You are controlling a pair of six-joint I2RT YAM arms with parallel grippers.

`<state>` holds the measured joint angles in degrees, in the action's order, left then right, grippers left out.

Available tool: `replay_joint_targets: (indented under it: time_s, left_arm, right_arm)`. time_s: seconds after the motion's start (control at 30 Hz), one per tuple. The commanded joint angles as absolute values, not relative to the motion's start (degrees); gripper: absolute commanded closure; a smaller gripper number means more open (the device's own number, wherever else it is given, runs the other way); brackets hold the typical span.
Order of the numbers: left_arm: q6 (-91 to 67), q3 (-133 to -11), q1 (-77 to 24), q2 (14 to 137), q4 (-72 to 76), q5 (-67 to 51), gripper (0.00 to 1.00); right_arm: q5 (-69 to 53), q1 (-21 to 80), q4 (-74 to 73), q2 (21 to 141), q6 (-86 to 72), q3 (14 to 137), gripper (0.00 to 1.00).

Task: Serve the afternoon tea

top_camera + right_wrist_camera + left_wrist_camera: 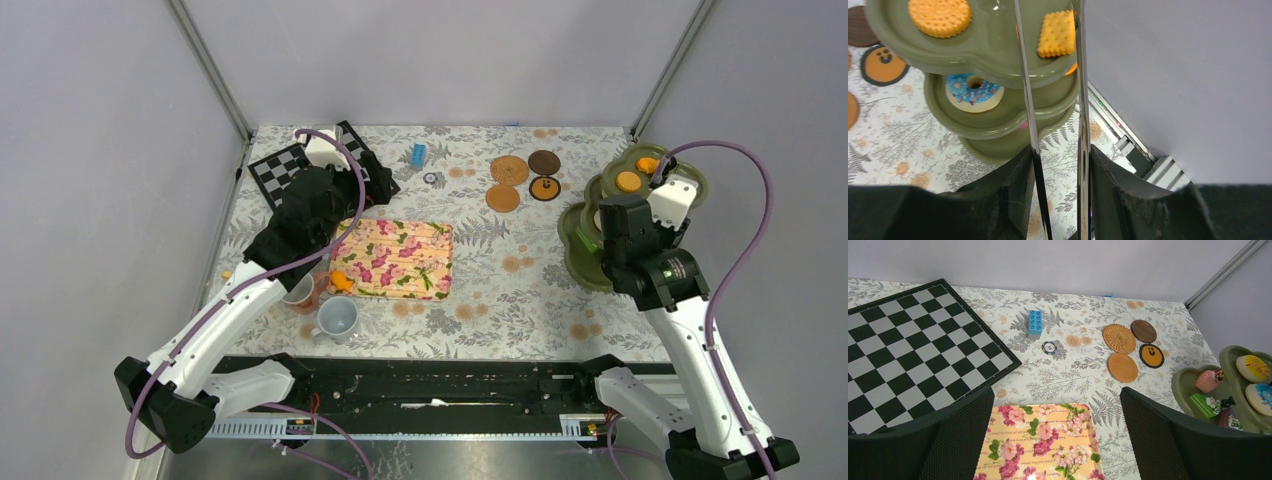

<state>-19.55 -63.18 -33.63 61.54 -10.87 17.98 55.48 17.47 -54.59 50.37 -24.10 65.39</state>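
My right gripper (655, 187) is shut on metal tongs (1024, 75), whose two blades reach over the top tier of a green tiered stand (998, 122). A square yellow biscuit (1056, 33) lies between the blades; whether they touch it I cannot tell. A round orange biscuit (939, 16) lies beside it, and a blue-iced donut (974, 92) sits one tier down. My left gripper (1055, 405) is open and empty above the floral mat (1040, 445). An orange pastry (342, 282) lies on the mat's near left corner. A grey-blue mug (338, 318) and another mug (298, 292) stand by that corner. Four round coasters (509, 169) lie at the back.
A chessboard (913, 345) lies at the back left, with a blue brick (1035, 323) and a poker chip (1049, 347) beside it. The stand's lower tiers hold more toy sweets (1209, 381). Grey walls close in the table on three sides.
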Motion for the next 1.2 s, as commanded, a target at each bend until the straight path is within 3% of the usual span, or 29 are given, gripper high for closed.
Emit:
replay_joint_targets:
  time_s: [0.0,0.3,0.5,0.63,0.83,1.17]
  left_arm:
    - [-19.86,-65.5,-33.84,60.45,-9.93,17.24,0.01]
    - [-19.79,-65.55,-33.84,61.08,-9.91,16.95,0.01]
    - [-19.24,-65.56,-33.84,61.21,-9.83,17.56,0.01]
    - [-18.37,-65.56,-33.84,61.27,-9.89,19.13,0.01]
    - [-16.85,-64.67,-33.84,60.51,-9.31,24.31,0.01]
    - [-13.02,-64.1,-34.09,61.37,-7.6,36.95,0.01]
  right_arm:
    - [53.18,17.05,-54.04,50.14,-21.63,72.3,0.53]
    - [51.41,17.05,-53.59,45.99,-13.5,81.83,0.5]
    - [21.16,17.09,-37.96,42.95,-1.39,78.95,0.5]
    - [-2.18,17.05,-33.3,48.49,-0.54,77.11,0.49]
    - [-20.61,17.67,-23.65,57.94,-3.49,71.27,0.5]
    - [-15.84,34.05,-13.15,73.39,-0.27,62.96,0.5]
